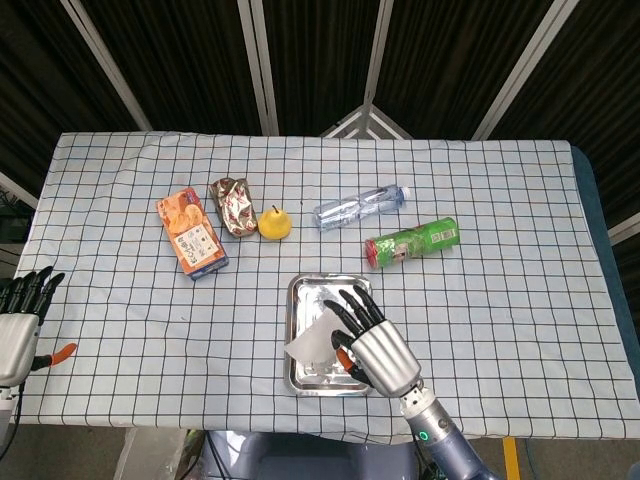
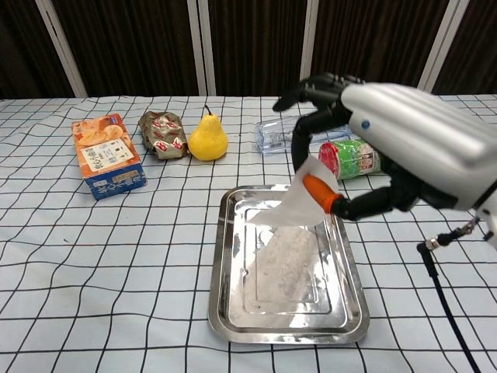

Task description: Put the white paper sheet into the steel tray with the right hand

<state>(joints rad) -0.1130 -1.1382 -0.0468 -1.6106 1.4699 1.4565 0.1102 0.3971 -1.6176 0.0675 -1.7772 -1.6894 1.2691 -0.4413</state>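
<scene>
A checked cloth covers the table (image 1: 120, 300), dark slatted panels behind it. Near the front edge lies the steel tray (image 1: 300, 375) (image 2: 225, 295). The right hand (image 1: 375, 345) (image 2: 404, 148) hangs over it, pinching the white paper sheet (image 1: 312, 343) (image 2: 295, 203) between its orange-tipped thumb and a finger; the sheet droops above the tray floor. By the left edge the left hand (image 1: 18, 320) holds nothing, fingers apart.
</scene>
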